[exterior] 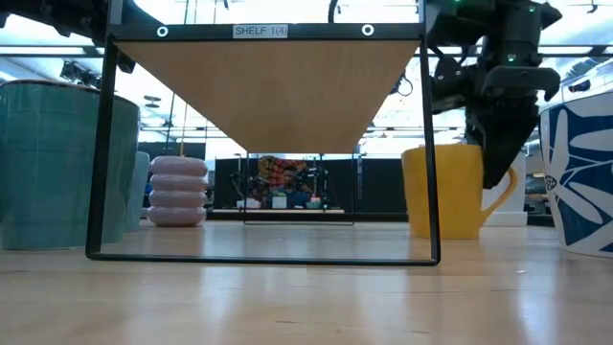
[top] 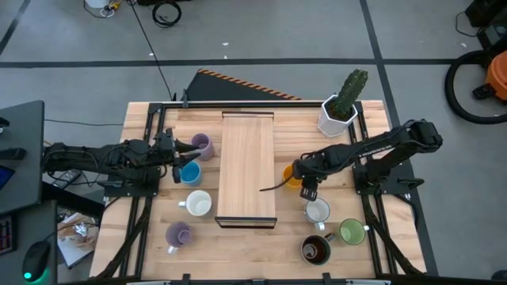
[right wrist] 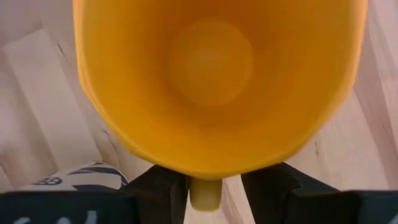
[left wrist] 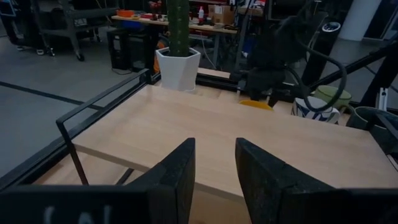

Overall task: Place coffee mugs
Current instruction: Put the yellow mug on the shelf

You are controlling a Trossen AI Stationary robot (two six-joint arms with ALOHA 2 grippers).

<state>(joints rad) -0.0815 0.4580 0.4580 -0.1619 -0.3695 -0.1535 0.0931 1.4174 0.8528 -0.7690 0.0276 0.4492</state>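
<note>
Right gripper (right wrist: 205,186) lowered — fingers parted, left gripper (left wrist: 214,171) parted

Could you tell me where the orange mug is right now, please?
In the high view the orange mug stands just right of the wooden shelf, under the right gripper, whose fingers straddle its handle.

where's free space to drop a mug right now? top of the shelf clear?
The light wooden shelf top is bare end to end. Bare table also lies along the front edge between the lilac mug and the dark brown mug. Crowded: right front, where the right gripper straddles the orange mug's handle beside the white patterned mug and green mug.
</note>
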